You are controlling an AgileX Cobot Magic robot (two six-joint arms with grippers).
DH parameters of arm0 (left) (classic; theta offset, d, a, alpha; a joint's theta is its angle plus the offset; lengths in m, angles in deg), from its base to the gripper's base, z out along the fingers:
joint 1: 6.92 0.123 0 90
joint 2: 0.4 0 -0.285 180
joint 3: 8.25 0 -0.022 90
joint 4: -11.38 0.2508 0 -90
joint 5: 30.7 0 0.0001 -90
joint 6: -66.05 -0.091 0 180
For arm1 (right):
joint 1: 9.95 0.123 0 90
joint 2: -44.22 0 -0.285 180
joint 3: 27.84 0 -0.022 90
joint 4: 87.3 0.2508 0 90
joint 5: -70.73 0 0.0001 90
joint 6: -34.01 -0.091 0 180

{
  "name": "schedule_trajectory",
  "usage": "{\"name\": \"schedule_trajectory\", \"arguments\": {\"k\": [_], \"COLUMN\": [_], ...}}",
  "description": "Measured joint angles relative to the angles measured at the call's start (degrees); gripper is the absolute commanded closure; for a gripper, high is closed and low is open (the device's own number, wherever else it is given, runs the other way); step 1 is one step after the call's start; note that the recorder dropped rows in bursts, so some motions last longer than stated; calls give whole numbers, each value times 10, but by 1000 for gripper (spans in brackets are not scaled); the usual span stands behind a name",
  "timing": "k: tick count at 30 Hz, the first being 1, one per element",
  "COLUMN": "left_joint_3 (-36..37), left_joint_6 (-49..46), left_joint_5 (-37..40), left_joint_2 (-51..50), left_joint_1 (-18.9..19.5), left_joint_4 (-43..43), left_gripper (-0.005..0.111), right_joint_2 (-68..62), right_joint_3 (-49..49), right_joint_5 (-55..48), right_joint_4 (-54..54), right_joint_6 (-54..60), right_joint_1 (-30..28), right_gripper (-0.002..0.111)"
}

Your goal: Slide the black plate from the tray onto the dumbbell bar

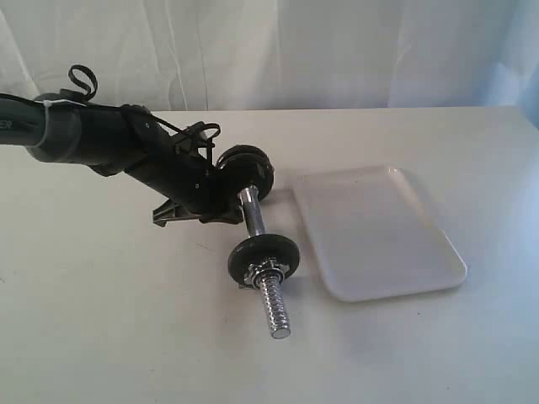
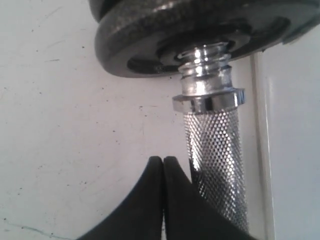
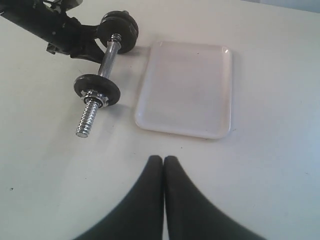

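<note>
The chrome dumbbell bar (image 1: 252,210) lies on the table just left of the white tray (image 1: 379,231). One black plate (image 1: 262,257) sits on the bar's near part behind a silver nut (image 1: 268,271). More black discs (image 1: 248,168) sit at its far end. The tray (image 3: 187,90) shows only bare white surface. My left gripper (image 1: 227,200) is shut on nothing, its fingers (image 2: 163,159) beside the knurled bar (image 2: 215,165) below the far discs (image 2: 150,45). My right gripper (image 3: 163,158) is shut and empty over the table, nearer the front than the tray.
The bar's threaded near end (image 1: 274,307) sticks out toward the table's front. The left arm (image 1: 101,139) stretches in low from the left edge. A white cloth backdrop (image 1: 295,50) hangs behind the table.
</note>
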Motion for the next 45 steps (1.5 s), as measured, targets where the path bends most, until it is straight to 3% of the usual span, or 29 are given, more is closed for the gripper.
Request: {"name": "schedule_trajectory", "arguments": {"k": [18, 27, 37, 45], "left_joint_3": [0, 0, 18, 154], "left_joint_6": [-1, -1, -1, -1], "left_joint_5": [9, 22, 71, 5], "left_joint_2": [0, 21, 180, 397], "left_joint_1": [3, 17, 34, -28], "left_joint_4": [30, 85, 251, 287], "left_gripper": [107, 107, 107, 107], "right_joint_2": [0, 0, 0, 0], "right_joint_3": [0, 0, 0, 57], "right_joint_5": [0, 0, 0, 24], "right_joint_4": [-5, -14, -36, 30], "right_joint_6": [0, 0, 12, 87], "right_joint_1": [0, 0, 0, 0], "right_gripper": [108, 108, 108, 108]}}
